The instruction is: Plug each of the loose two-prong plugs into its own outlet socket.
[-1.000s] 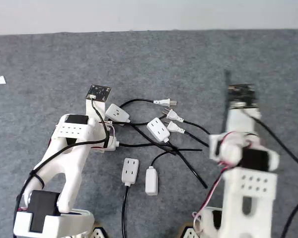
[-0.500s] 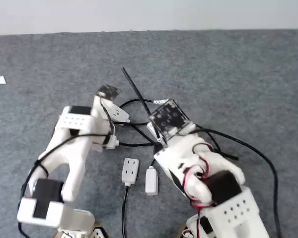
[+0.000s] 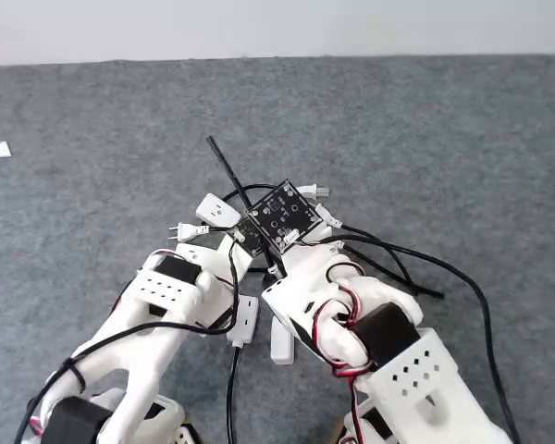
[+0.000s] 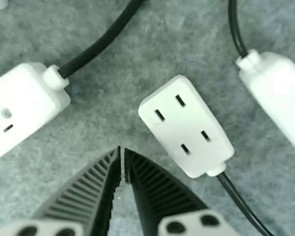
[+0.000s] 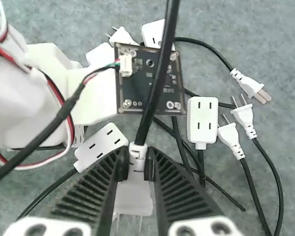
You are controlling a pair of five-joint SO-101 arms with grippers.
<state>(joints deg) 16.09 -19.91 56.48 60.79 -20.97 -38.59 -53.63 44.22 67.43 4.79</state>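
Right wrist view: the right tool (image 5: 135, 155) pinched a white two-prong plug (image 5: 132, 194) by its body, likely to keep the prongs free. The left tool (image 4: 122, 152), pressed together, hovered beside the white plastic outlet block (image 4: 186, 127), at six o'clock on the grey carpeted desk (image 3: 462, 129).

Light: soft, even, fairly bright all over; can't tell any one lamp direction.
Desk (image 3: 462, 120): grey mat lit flat in high view, no hot spots.
Wall strip (image 3: 277, 28): pale, brightest part at the back.
Shadows, high view: faint & short, tucked under arms (image 3: 166, 314) and cords.
Shadows, left wrist view: thin dark rim under outlet socket (image 4: 186, 125); left gripper (image 4: 122, 158) fingers dark, ribs still readable.
Glare: none hard; white plug (image 5: 132, 196) pinched in right gripper (image 5: 133, 155) nr washed out, edges hard to make out.
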